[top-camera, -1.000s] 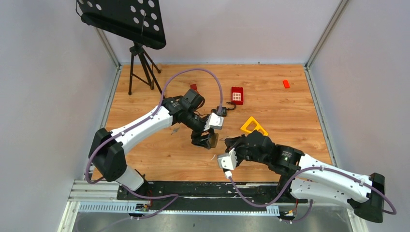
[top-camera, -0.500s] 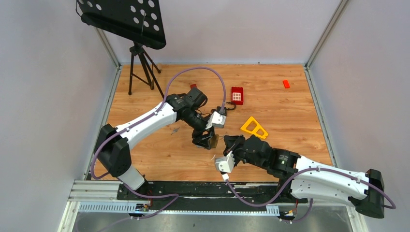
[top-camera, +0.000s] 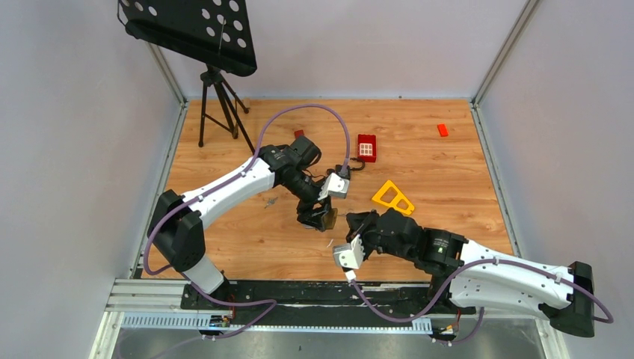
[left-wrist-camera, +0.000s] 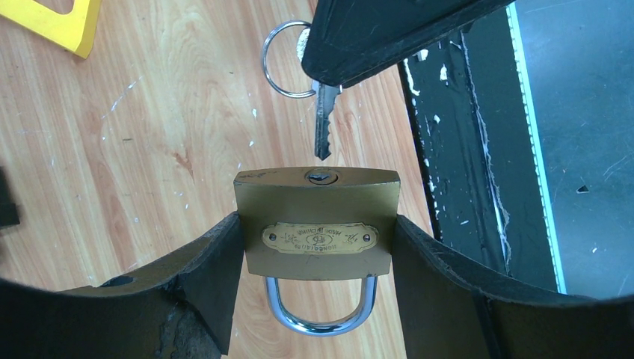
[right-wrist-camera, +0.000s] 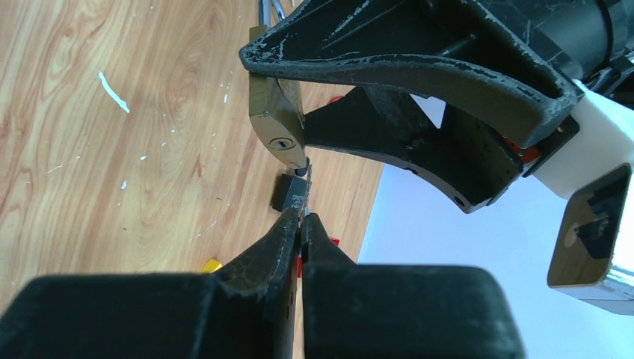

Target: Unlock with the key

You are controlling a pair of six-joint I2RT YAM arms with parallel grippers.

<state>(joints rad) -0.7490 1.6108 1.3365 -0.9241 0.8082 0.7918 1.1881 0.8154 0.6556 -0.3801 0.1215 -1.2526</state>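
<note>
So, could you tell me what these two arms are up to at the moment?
They are working on unlocking a brass padlock. The left arm holds it with its jaws shut on the sides of the body, keyhole facing the other arm. The right arm pinches a silver key on a metal ring in its jaws. The key's tip sits right at the keyhole, roughly lined up but not yet inserted, and the steel shackle looks closed.

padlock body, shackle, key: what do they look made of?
The padlock body looks like brass: dull golden, matte faces, stamped plate. The shackle is probably chromed steel: bright, mirror-like shine. The key is silvery metal, perhaps nickel-plated; the alloy is unclear.
</note>
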